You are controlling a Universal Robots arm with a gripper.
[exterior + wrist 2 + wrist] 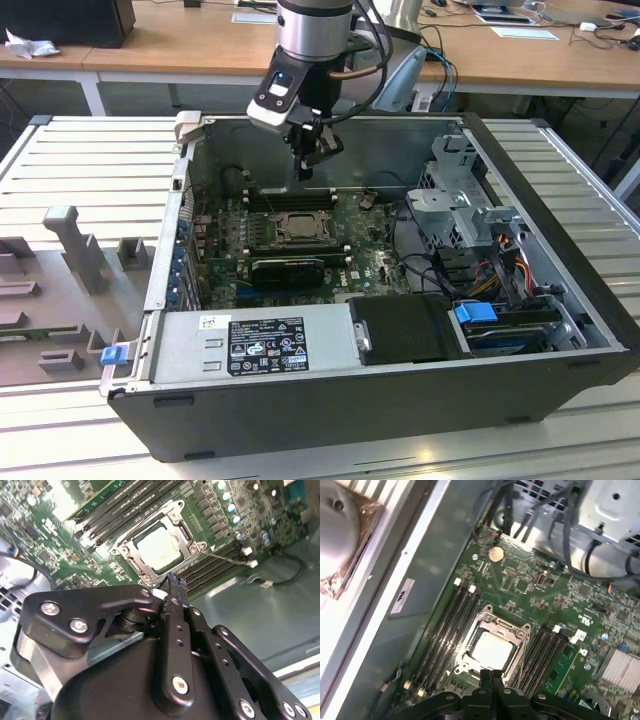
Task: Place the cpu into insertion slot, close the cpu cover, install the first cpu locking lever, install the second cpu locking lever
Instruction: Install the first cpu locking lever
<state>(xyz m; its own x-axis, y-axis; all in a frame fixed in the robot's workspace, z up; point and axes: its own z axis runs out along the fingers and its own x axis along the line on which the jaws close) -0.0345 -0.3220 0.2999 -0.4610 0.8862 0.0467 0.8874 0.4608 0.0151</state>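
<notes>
The cpu (pixel 492 652) lies flat in the insertion slot (pixel 297 226), its pale metal top (pixel 159 547) showing through the window of the cpu cover (pixel 507 625). The cover (pixel 131 550) lies down over the socket. From one socket corner a thin metal lever (pixel 227 558) runs out along the memory slots. My gripper (pixel 305 170) hangs above the back edge of the socket, clear of the board. Its black fingers (pixel 491 676) are pressed together with nothing between them; in the second wrist view the gripper (pixel 175 582) points at the socket's rim.
Long black memory slots (pixel 445 625) flank the socket on both sides. The open case has a tall back wall (pixel 400 150), a metal drive cage (pixel 465 205) with cables at the exterior view's right, and a power supply (pixel 255 345) along the front. A finned heatsink (pixel 622 667) stands near the socket.
</notes>
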